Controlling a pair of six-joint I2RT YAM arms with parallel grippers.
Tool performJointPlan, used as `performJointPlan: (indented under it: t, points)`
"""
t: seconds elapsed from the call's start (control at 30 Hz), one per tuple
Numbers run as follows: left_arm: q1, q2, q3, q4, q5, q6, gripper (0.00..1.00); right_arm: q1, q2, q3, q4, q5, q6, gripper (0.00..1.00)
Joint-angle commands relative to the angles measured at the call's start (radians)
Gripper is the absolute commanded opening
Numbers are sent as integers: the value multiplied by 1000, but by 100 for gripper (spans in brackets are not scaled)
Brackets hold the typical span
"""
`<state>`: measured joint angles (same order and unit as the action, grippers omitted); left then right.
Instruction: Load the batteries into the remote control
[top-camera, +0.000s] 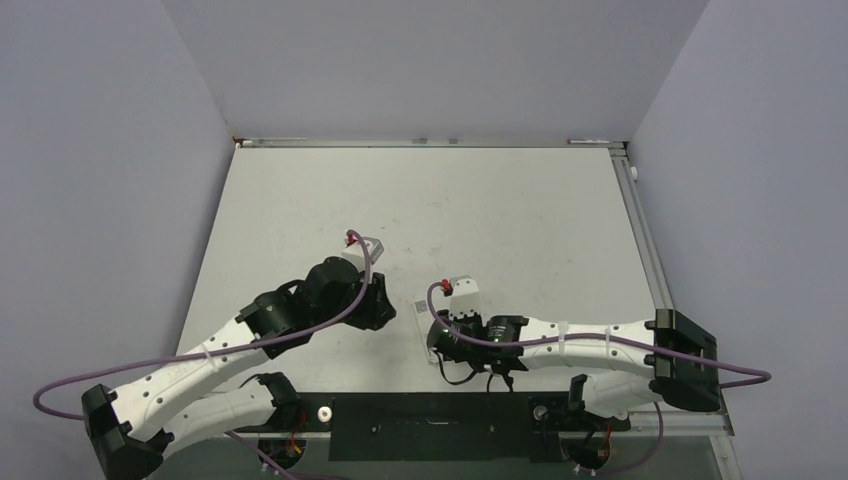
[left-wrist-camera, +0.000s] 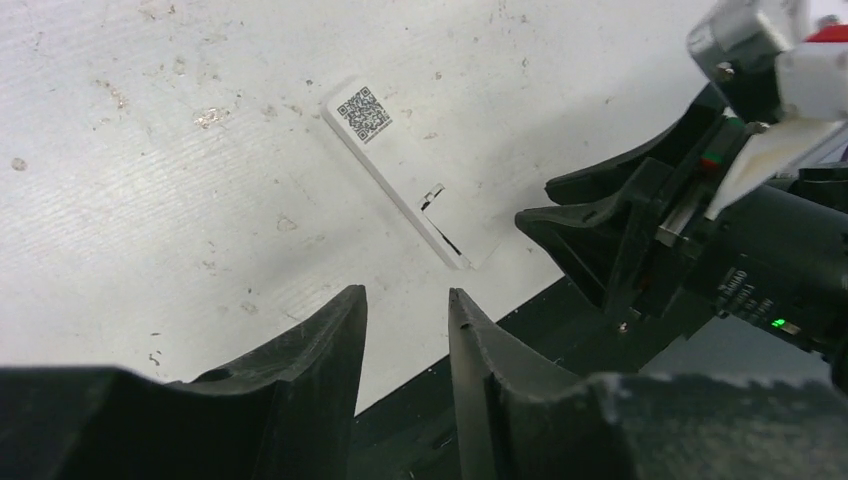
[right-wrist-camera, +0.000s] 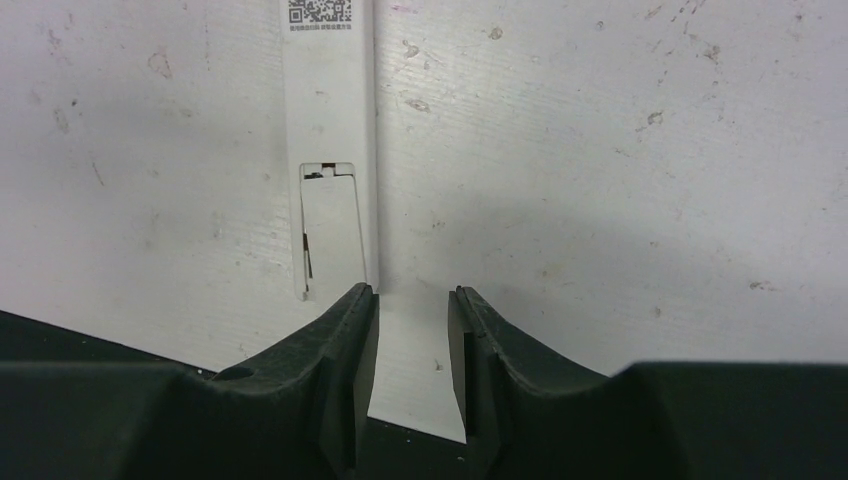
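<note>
Facing back-up remote (right-wrist-camera: 330, 100) | left gripper (left-wrist-camera: 405, 300) narrow, empty | right gripper (right-wrist-camera: 412, 295) narrow, empty | risk: a fingertip nudge slides remote over near table (right-wrist-camera: 600, 150) edge | batteries unseen

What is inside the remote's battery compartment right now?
The remote control lies back up, and its white cover sits over the compartment, slightly askew; only thin dark gaps show at two edges. Whatever is inside is hidden.

The remote (left-wrist-camera: 405, 180) is white with a black checkered square (left-wrist-camera: 362, 113), the table (left-wrist-camera: 150, 200) is white with brown specks, and the fingers (right-wrist-camera: 330, 380) are black.
</note>
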<state>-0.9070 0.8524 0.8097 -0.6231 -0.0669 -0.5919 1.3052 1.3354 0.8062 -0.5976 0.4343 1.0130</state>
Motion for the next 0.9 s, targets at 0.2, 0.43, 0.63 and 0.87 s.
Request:
performJointPlan:
  t: [0.2,0.43,0.63,0.87]
  points:
    - [49,216,94,190,52,-22,0,14,-125,-54,53,29,-55,27]
    - [103,359,125,299,156,-28,0,15,-181,-87,77,-1,-85,23]
    - [121,482,158,346,184,-34,0,16,-251,-109,75,-10,-88,23]
    - [125,614,210,362,192,-39,0,17,-272,-120,79,-27,-112,23]
